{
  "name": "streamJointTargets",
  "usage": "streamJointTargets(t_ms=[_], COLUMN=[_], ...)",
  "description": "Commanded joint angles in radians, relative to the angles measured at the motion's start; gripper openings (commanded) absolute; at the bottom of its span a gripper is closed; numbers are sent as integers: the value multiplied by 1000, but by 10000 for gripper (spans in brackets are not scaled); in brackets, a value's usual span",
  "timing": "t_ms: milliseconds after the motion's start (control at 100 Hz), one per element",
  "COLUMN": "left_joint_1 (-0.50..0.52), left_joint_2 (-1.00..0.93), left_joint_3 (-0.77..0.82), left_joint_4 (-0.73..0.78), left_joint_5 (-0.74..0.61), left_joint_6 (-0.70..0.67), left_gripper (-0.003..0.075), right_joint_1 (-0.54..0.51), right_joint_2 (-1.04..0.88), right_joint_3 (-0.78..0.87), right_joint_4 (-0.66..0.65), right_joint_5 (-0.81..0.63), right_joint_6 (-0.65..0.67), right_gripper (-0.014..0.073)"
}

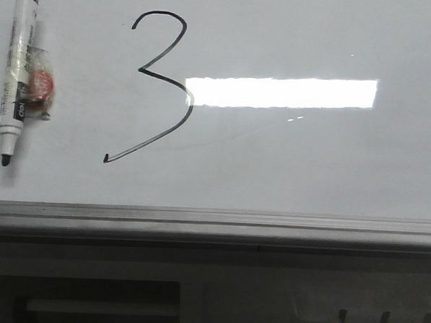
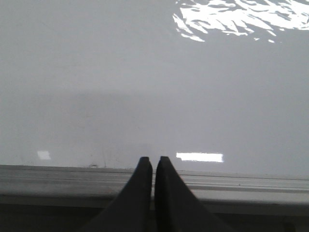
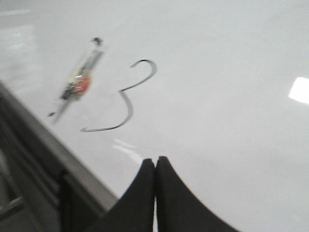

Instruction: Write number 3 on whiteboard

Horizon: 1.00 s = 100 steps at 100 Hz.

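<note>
While number 3 (image 1: pixel 156 86) shows on whiteboard (image 1: pixel 309 166) | marker (image 1: pixel 16 71) label illegible | both pincers closed, empty

A large black hand-drawn number 3 (image 1: pixel 158 86) stands on the whiteboard (image 1: pixel 309 166). The marker (image 1: pixel 16 71) lying to its left carries a printed label, but the lettering on it is too small to read.

**Black on white-grey**

The whiteboard (image 1: pixel 295 158) is glossy white-grey with a bright white rectangular reflection; its edge rail (image 1: pixel 212 223) is grey. The number 3 (image 1: pixel 156 86) is a thin black line. The marker (image 1: pixel 16 71) is white with a black cap and tip and a red-orange patch.
</note>
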Motion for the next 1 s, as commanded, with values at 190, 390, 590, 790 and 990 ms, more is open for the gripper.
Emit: streamJointTargets(t_ms=[190,390,590,790,990], left_joint_1=[2,2,2,2,2], left_joint_2=[-24,-24,-24,-24,-24], left_joint_3=[11,11,11,11,11], left_joint_4=[-8,-8,-8,-8,-8], left_joint_5=[-52,-52,-52,-52,-52], left_joint_6=[-10,-10,-10,-10,-10], left_gripper=[-21,-21,-21,-21,-21], right_joint_1=[-455,-597,-656,-671,-671], right_joint_2=[5,-81,-225,-315,-361], right_joint_3=[-20,49,204,307,307], right_joint_4=[74,78,80,142,137], right_joint_5=[-103,-114,-114,-50,114], right_joint_6=[-17,-17,-17,-17,-17], right_gripper=[-41,-41,-41,-41,-41])
